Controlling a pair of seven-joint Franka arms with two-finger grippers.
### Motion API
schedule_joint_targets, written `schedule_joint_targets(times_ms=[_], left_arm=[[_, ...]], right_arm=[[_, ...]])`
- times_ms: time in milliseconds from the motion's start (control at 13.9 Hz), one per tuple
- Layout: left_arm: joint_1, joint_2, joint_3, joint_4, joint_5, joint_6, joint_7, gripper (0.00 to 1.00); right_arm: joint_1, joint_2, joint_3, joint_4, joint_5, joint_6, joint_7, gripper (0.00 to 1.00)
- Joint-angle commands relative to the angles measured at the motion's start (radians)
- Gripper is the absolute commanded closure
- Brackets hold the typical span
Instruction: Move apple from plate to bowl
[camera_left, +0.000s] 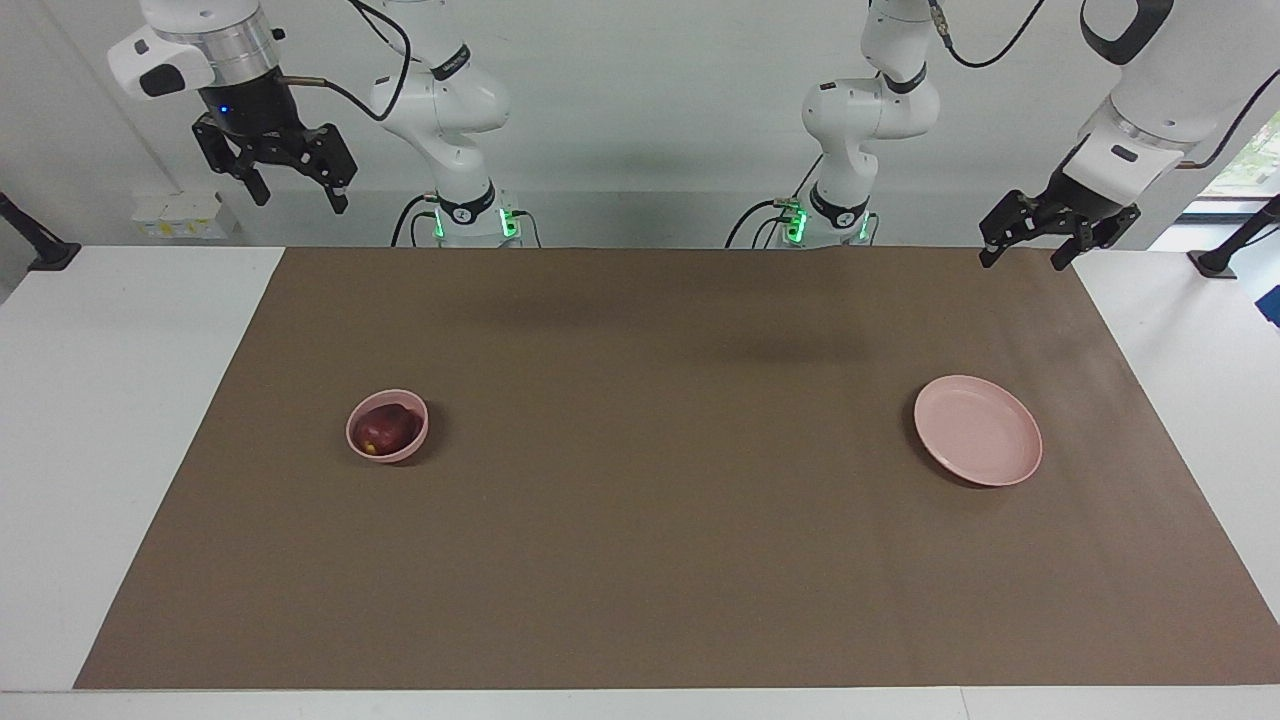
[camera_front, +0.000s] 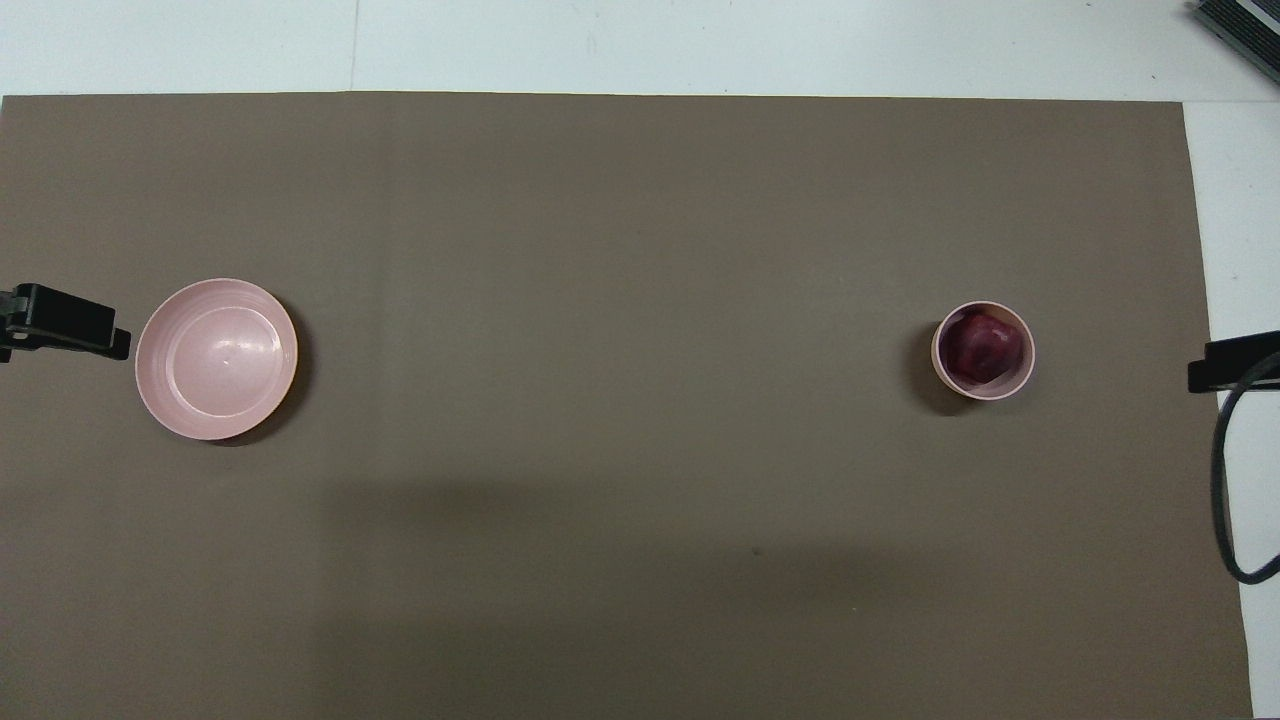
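The dark red apple (camera_left: 385, 428) (camera_front: 977, 346) lies inside the small pink bowl (camera_left: 415, 440) (camera_front: 943, 372), toward the right arm's end of the table. The flat pink plate (camera_left: 977, 430) (camera_front: 216, 358) is bare, toward the left arm's end. My right gripper (camera_left: 296, 190) is open and empty, held high over the right arm's end of the table. My left gripper (camera_left: 1024, 250) is open and empty, held over the left arm's end of the mat. Only the grippers' tips show at the sides of the overhead view.
A brown mat (camera_left: 660, 520) (camera_front: 620, 480) covers most of the white table (camera_left: 100, 400). A black cable (camera_front: 1235, 480) loops at the right arm's edge of the overhead view. A dark object (camera_front: 1240, 30) sits at the table's corner farthest from the robots.
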Motion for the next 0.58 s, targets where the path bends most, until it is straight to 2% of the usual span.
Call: schedule_joint_targets(times_ms=[0, 504], left_arm=[[-0.001, 0.000, 0.006, 0.013, -0.009, -0.010, 0.005, 0.00], [-0.001, 0.000, 0.006, 0.013, -0.009, -0.010, 0.005, 0.00]], right_arm=[[-0.017, -0.026, 0.001, -0.042, 0.020, 0.007, -0.062, 0.00], [-0.013, -0.029, 0.003, -0.049, 0.017, 0.006, -0.066, 0.00]])
